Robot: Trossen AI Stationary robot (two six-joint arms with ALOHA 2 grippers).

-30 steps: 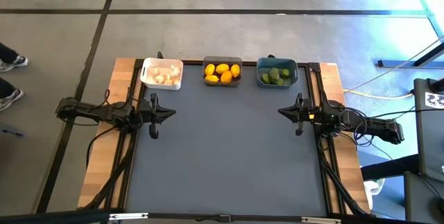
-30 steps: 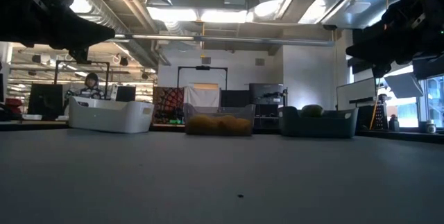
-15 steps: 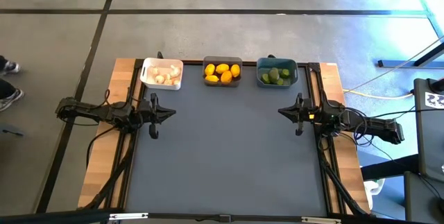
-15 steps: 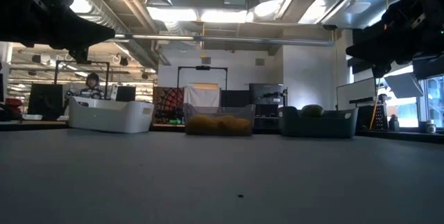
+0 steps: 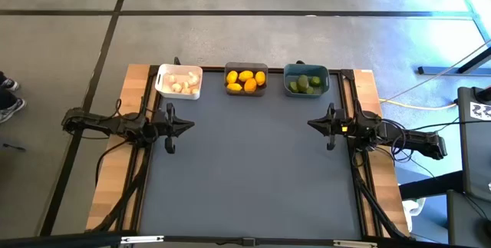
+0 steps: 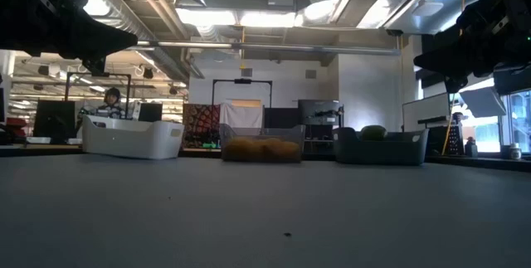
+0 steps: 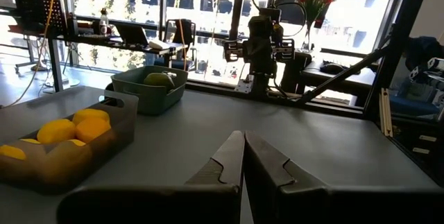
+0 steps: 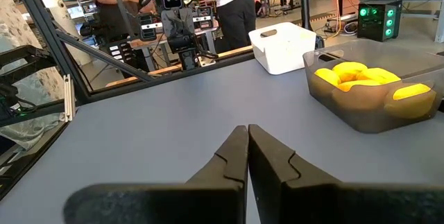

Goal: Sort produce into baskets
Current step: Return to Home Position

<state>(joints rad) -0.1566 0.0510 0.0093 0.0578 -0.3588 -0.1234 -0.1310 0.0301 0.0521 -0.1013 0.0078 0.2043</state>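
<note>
Left gripper (image 5: 189,124) and right gripper (image 5: 310,123) sit at opposite table sides, both clenched, fingers pressed together. Garlic (image 5: 181,86) in white bin (image 5: 179,67), lemons (image 5: 245,81) in grey bin (image 5: 245,67), limes (image 5: 304,84) in teal bin (image 5: 306,66), lined along one edge.
</note>
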